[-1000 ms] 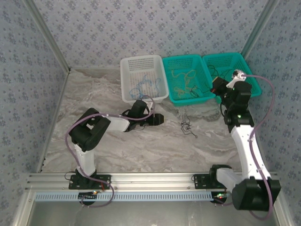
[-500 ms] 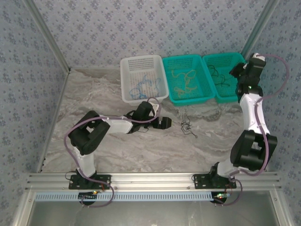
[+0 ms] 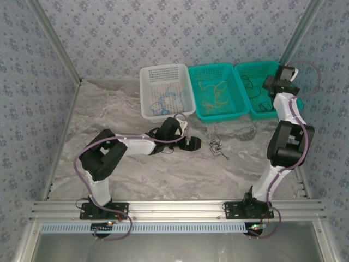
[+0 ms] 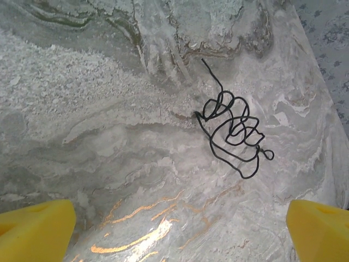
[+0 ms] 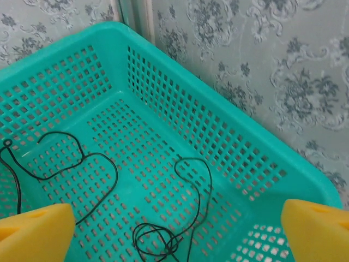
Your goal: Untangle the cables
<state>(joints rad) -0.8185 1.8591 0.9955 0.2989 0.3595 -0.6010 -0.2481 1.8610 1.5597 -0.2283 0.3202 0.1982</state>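
A small black cable clump (image 3: 217, 146) lies loose on the marble table; in the left wrist view this black clump (image 4: 232, 128) sits ahead and slightly right of my open left gripper (image 4: 177, 234), apart from its yellow fingertips (image 4: 32, 232). From above, the left gripper (image 3: 192, 143) rests low just left of the clump. My right gripper (image 3: 272, 83) hovers open over the right teal basket (image 3: 256, 65). Under the right gripper (image 5: 177, 237) loose black cables (image 5: 188, 218) lie on the basket floor, with nothing between the fingers.
A white basket (image 3: 163, 70) holds blue cables (image 3: 163, 98). The middle teal basket (image 3: 210, 68) holds yellow-tan cables (image 3: 212, 90). All three baskets stand in a row at the back against the patterned walls. Bare marble lies around the clump.
The right arm swung right and down to stand over the right teal basket. The left gripper slid right, closer to the black clump.
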